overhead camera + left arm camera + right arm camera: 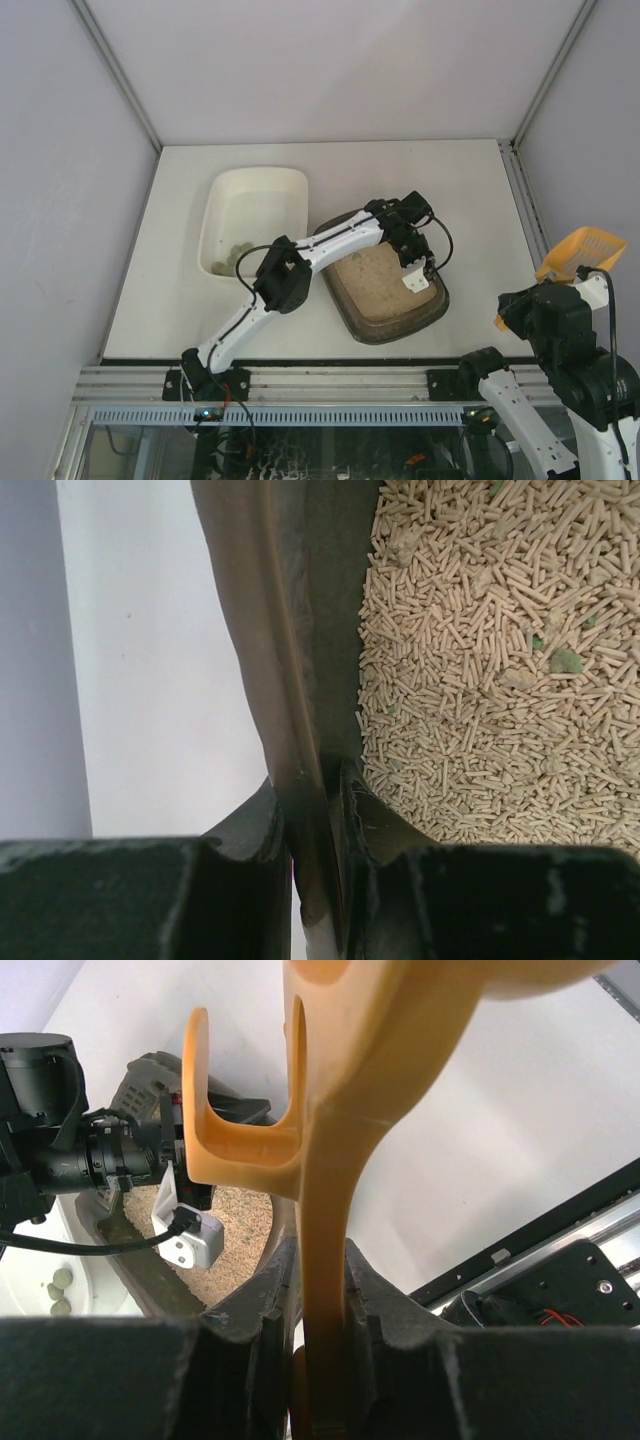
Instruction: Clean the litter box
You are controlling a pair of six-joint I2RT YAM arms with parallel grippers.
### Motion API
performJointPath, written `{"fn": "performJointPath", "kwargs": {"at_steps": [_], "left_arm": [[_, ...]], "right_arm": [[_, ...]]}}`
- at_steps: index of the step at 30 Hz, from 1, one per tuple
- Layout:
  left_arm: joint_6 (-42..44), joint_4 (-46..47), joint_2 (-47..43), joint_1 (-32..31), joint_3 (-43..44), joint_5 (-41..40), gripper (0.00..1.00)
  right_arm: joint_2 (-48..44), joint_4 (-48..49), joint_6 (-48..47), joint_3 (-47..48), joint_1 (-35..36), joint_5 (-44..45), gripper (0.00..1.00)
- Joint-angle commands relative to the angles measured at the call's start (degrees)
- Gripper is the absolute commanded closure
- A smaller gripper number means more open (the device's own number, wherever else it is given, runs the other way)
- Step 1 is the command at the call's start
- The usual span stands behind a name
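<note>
Litter box [392,334], pinched at its 2 o'clock rim by the left claw [312,785] while the right claw [322,1260] clamps the scoop [330,1160], could slip from that thin hold and spill pellets [480,680].

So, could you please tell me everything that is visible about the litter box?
The litter box is a dark grey-brown, slightly translucent plastic tray, rectangular with rounded corners and a wide rim. It lies flat on the white table, turned at an angle, close beside the white tub. Beige pellet litter covers its floor, with a few greenish clumps in it. The left gripper is shut on its rim.
</note>
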Motion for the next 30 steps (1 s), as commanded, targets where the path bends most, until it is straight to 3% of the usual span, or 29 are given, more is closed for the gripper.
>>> {"fn": "performJointPath", "kwargs": {"at_steps": [1,5,6,7,12,13,14,18,22,30], "left_arm": [[22.7,15.2,1.1,3.3,2.5,4.7,1.0],[20.2,21.4,-4.8,3.2,-5.7,8.5,0.99],[18.9,22.8,-5.9,3.1,-7.0,8.8,0.87],[16.9,24.3,-7.0,3.2,-8.1,9.5,0.67],[14.4,23.9,-11.2,4.0,-11.8,9.3,0.24],[14.8,22.3,-11.9,4.2,-11.9,9.0,0.06],[15.1,20.9,-12.5,4.5,-12.0,8.8,0.0],[13.6,18.9,-16.5,4.9,-13.1,7.4,0.0],[8.5,19.5,-23.1,5.8,-15.8,2.7,0.0],[-18.2,14.6,-43.5,12.2,-21.5,-3.7,0.0]], "right_arm": [[0.4,0.5,2.2,0.4,0.4,2.6,1.0],[0.4,0.4,2.9,0.4,0.6,2.4,1.0],[0.4,0.4,3.0,0.4,0.6,2.3,1.0],[0.2,0.3,3.2,0.4,0.7,2.3,1.0],[-0.1,0.8,3.7,0.4,1.0,2.0,1.0],[-0.1,0.9,3.7,0.4,1.1,1.8,1.0],[0.1,1.2,3.8,0.4,1.3,1.3,1.0],[1.0,5.2,2.0,0.1,1.7,-2.2,1.0],[4.7,9.6,-5.0,1.0,1.6,-11.3,1.0],[21.5,3.1,-18.1,11.8,0.8,-27.2,1.0]]}}
